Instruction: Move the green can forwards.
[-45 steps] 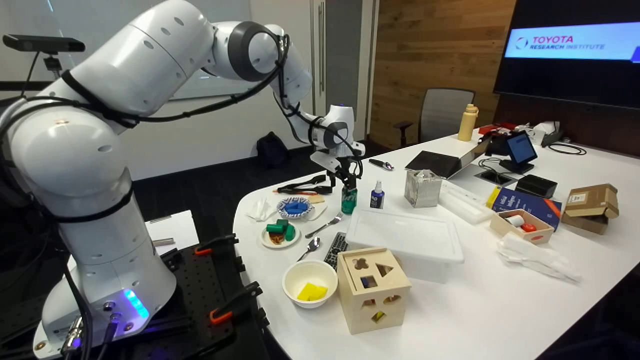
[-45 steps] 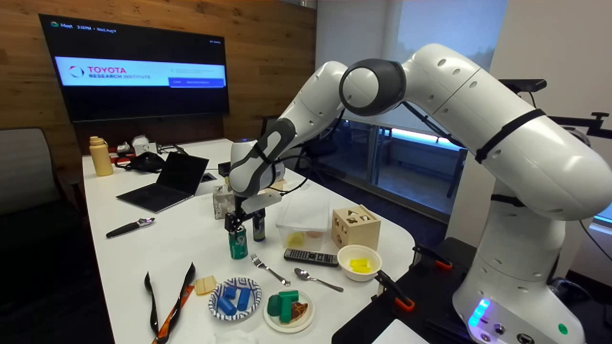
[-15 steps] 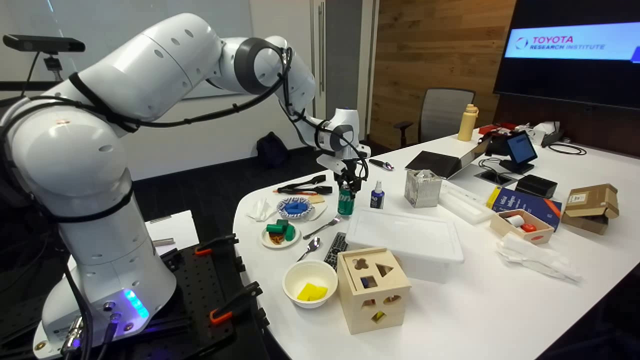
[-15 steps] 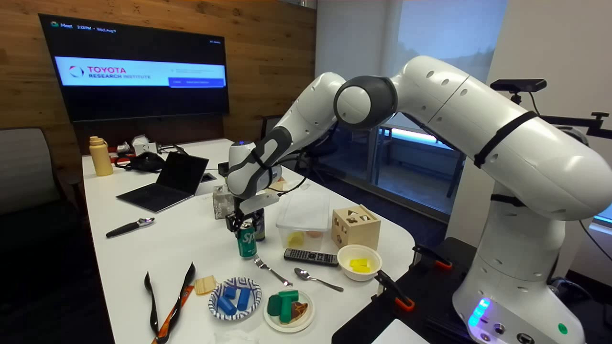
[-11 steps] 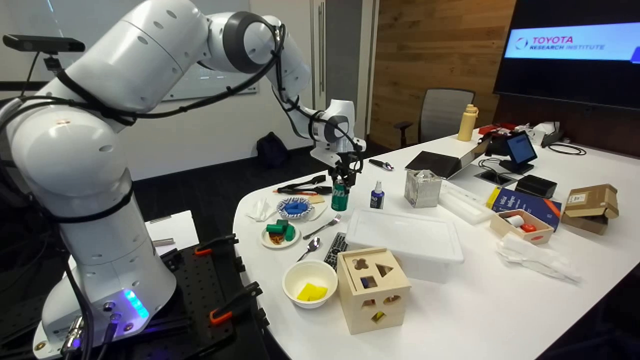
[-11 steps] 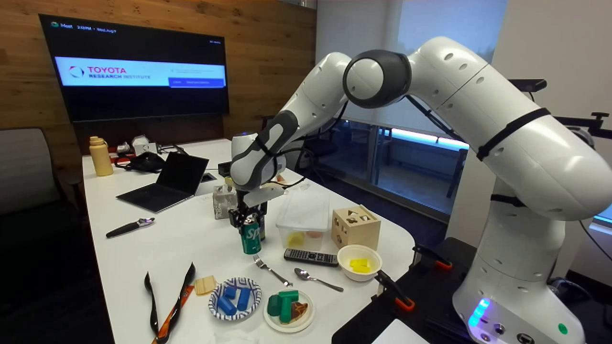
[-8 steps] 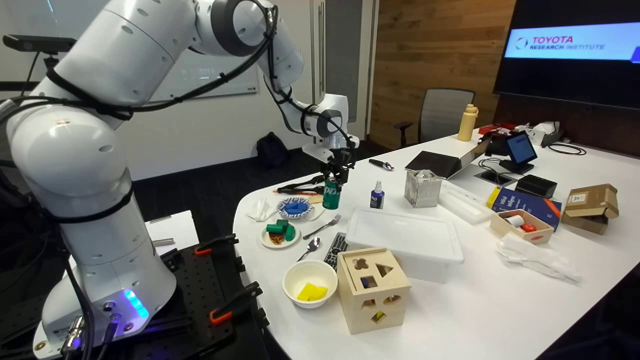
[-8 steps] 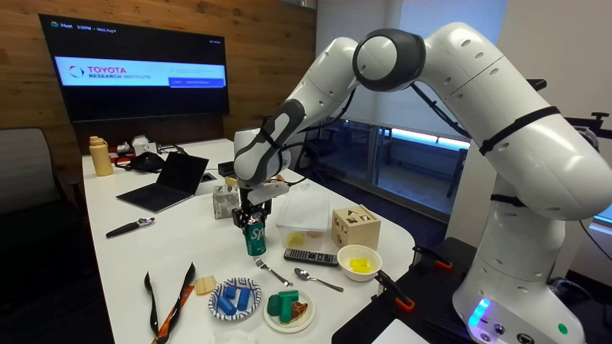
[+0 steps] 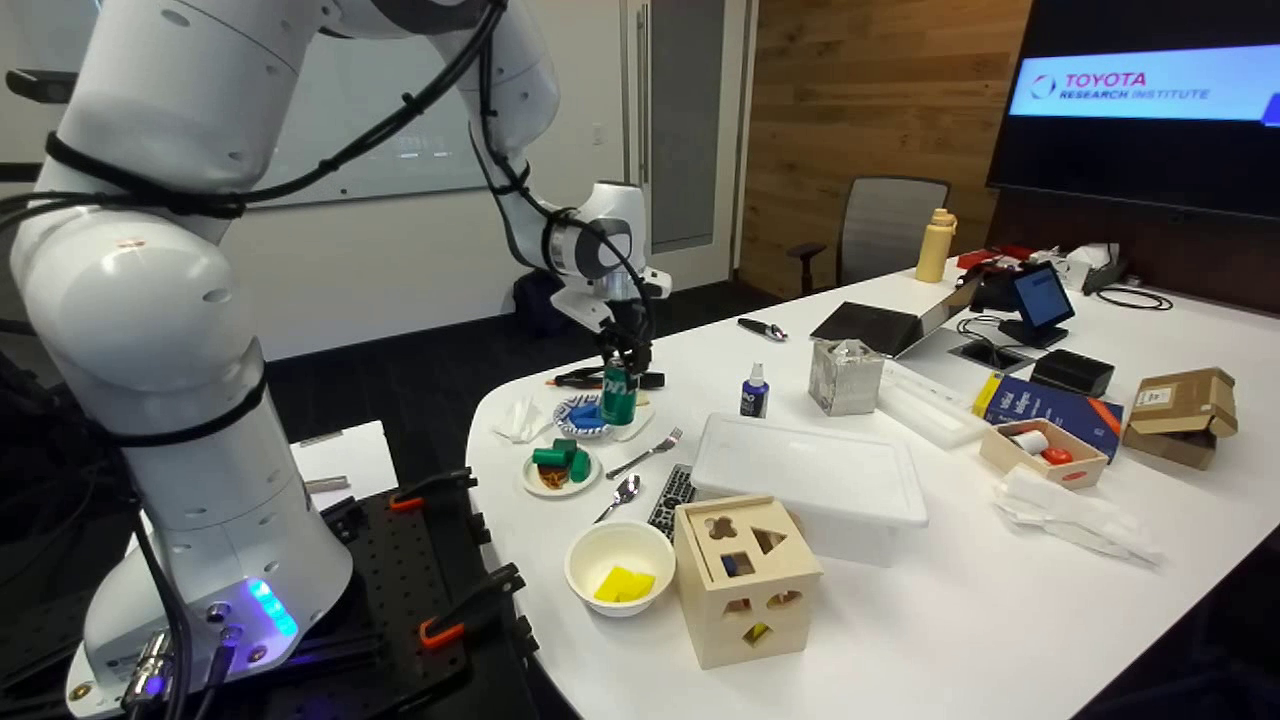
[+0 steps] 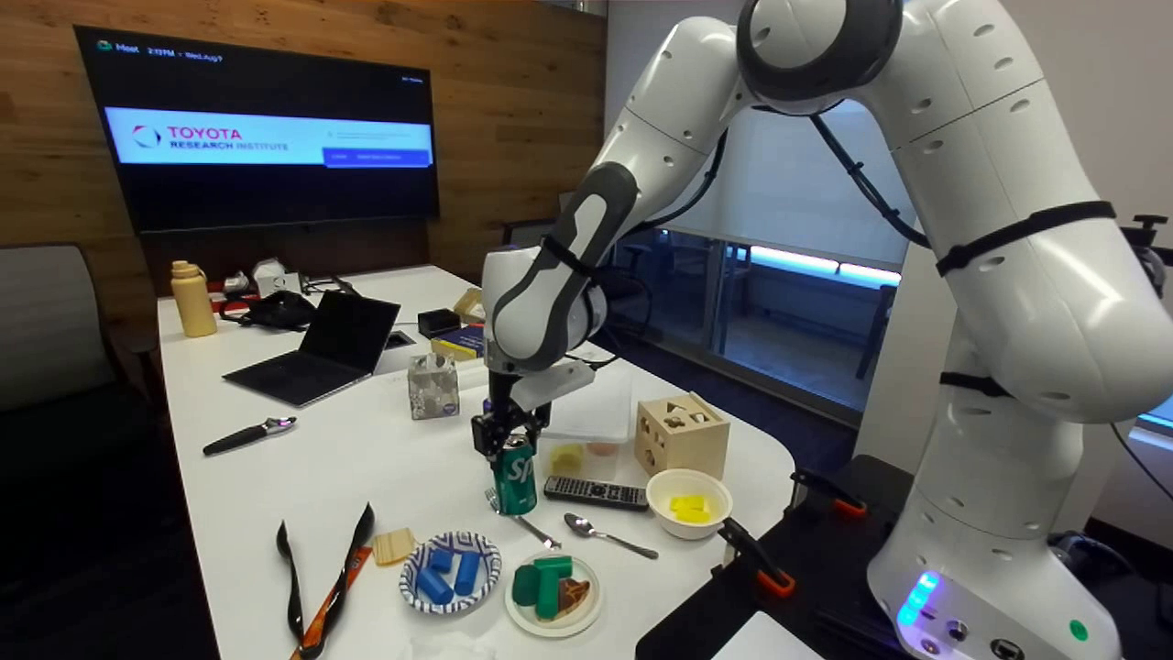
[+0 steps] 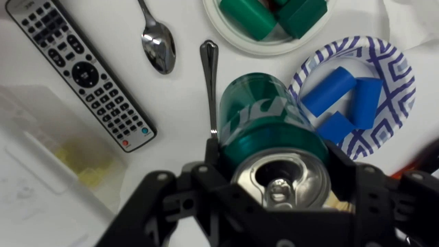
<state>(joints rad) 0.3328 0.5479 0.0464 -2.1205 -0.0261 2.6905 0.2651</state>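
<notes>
The green can [image 11: 264,113], with pale lettering and a silver top, is gripped near its upper rim by my gripper [image 11: 272,151]. One finger pad presses on each side of it. In both exterior views the can [image 9: 618,402] hangs close over the table, slightly tilted. It overlaps the patterned bowl [image 9: 567,414] in an exterior view and the fork [image 10: 536,532] in an exterior view, so it looks raised off the surface. The gripper [image 10: 511,438] sits right above the can. The can's base is partly hidden in the wrist view.
Close by lie a remote [image 11: 99,92], a spoon [image 11: 159,48] and a plate [image 10: 550,629] with green blocks. A lidded plastic box [image 9: 810,470], a shape-sorter box [image 9: 748,590], a blue spray bottle [image 9: 754,396] and black tongs [image 10: 291,587] also stand or lie about.
The held can has come back towards the robot's base, away from the spray bottle and over the fork and bowl area. My arm's elbow has risen and drawn back; the gripper has closed on the can.
</notes>
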